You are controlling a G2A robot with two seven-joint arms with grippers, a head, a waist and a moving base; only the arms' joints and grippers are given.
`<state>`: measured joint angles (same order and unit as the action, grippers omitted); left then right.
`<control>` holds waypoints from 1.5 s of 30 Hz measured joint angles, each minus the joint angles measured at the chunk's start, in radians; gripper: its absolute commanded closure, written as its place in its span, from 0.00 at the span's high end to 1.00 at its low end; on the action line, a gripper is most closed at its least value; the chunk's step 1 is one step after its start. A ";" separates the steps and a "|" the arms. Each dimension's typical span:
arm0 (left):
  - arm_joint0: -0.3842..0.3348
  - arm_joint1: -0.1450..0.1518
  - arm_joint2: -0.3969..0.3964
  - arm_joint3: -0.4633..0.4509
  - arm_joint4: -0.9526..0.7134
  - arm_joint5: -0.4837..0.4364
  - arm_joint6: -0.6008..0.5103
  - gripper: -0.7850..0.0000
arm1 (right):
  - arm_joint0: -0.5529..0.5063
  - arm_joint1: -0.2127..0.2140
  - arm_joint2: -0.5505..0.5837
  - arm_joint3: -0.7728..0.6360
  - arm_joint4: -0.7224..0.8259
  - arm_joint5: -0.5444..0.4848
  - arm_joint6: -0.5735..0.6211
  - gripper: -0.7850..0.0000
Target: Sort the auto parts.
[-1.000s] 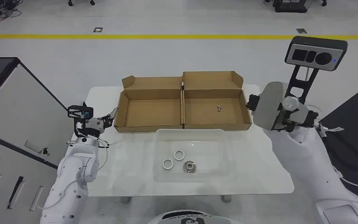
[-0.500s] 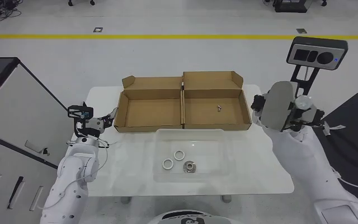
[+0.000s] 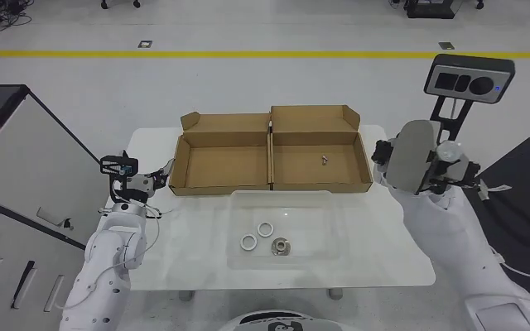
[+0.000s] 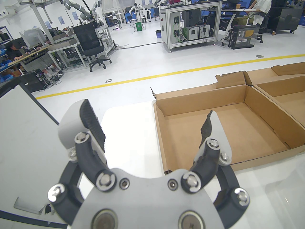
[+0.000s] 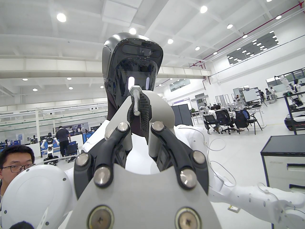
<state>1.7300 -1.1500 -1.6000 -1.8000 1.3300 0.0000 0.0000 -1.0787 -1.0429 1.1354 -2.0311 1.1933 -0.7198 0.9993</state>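
Right jaws pinching bolt [image 5: 135, 101], left jaws spread beside box [image 4: 205, 101] edge

Top: overhead. Left wrist: toward box [image 4: 238, 125]. Right wrist: ceilingward.

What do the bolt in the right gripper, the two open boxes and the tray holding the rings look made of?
Bolt: bare metal, likely steel; silvery, shiny threads and a hex head.
Boxes: brown cardboard, matte, with folded flaps and raw cut edges.
Tray: probably clear plastic, glossy; the white table shows through it.
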 measured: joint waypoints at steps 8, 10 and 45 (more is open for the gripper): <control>0.000 0.000 0.000 0.000 0.000 0.000 0.000 1.00 | -0.021 0.015 0.140 0.036 -0.148 0.116 0.009 0.00; 0.000 0.000 0.000 0.000 0.000 0.000 0.000 1.00 | -0.029 0.024 0.206 0.058 -0.191 0.165 0.044 0.00; 0.000 0.000 0.000 0.000 0.000 0.000 0.000 1.00 | 0.564 0.196 -0.023 0.281 -1.512 0.407 0.509 0.00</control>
<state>1.7300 -1.1500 -1.6000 -1.8000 1.3300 0.0000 0.0000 -0.5147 -0.8473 1.1127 -1.7496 -0.3186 -0.3123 1.5078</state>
